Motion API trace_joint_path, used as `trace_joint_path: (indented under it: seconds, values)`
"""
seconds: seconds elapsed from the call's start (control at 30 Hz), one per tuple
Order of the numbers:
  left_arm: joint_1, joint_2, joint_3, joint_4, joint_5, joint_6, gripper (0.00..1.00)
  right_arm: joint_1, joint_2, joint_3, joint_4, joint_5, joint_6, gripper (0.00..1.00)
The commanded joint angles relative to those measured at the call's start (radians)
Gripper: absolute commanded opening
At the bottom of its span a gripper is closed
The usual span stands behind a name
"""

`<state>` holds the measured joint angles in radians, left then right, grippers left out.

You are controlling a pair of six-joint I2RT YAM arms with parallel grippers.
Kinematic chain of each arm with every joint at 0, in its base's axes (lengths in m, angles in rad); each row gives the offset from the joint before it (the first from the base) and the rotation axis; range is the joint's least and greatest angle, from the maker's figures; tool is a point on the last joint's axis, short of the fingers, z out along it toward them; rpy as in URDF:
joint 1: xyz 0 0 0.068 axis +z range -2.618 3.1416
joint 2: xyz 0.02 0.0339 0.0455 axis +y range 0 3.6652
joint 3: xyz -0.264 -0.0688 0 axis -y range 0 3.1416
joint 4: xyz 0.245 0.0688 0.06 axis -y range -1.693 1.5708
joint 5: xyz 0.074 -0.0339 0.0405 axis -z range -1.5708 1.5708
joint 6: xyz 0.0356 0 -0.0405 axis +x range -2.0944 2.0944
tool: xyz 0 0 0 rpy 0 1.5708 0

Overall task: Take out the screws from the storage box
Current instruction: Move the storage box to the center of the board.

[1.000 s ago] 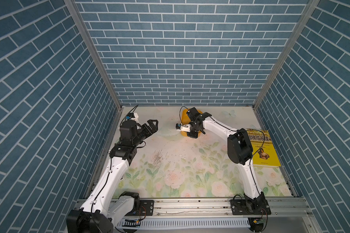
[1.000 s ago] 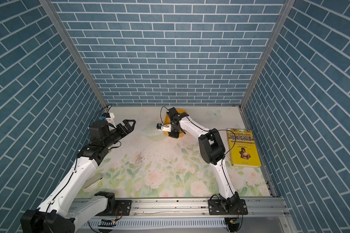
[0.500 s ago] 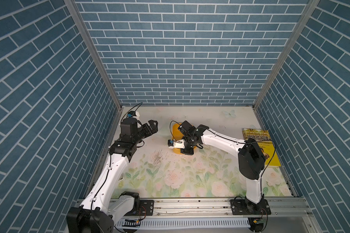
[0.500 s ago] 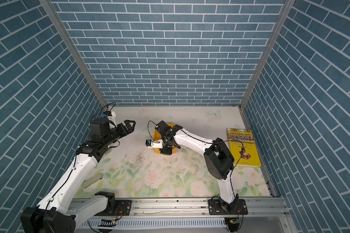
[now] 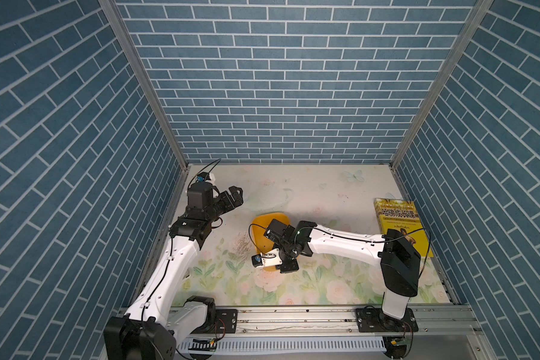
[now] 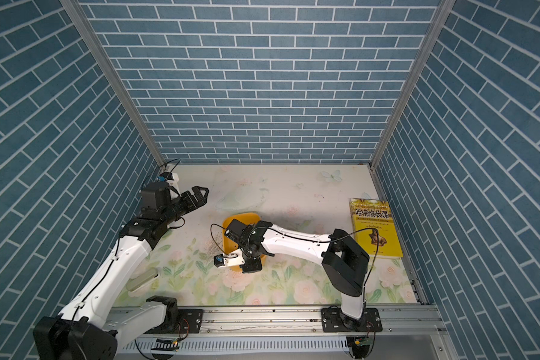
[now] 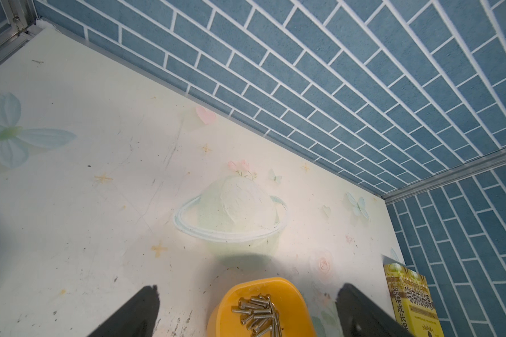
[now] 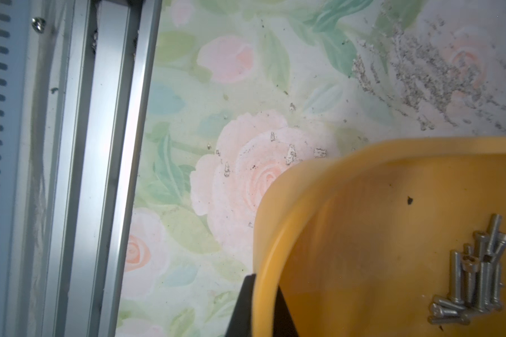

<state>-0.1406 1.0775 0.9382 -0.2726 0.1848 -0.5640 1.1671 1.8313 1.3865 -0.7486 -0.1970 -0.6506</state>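
While right gripper (image 8: 262,294) clamps storage box (image 5: 261,232) rim, long axis toward back wall (image 5: 278,93), left gripper (image 5: 237,196) apart

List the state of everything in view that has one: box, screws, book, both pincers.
left pincer: open, holding nothing
right pincer: shut on the box's rim
box: gripped at the rim, screws inside
screws: bunched together inside the box
book: closed, lying flat on the mat

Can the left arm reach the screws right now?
Probably yes: the left gripper hangs open nearby, the screws lie uncovered in the storage box, and the right gripper pinches only its wall.
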Motion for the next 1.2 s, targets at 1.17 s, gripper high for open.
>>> trace_joint_path:
  seconds: [1.17]
  values:
    - [0.004,0.01,-0.006,-0.002,-0.005,0.009,1.0,0.112,0.005,-0.21,0.136,0.083,0.478,0.0]
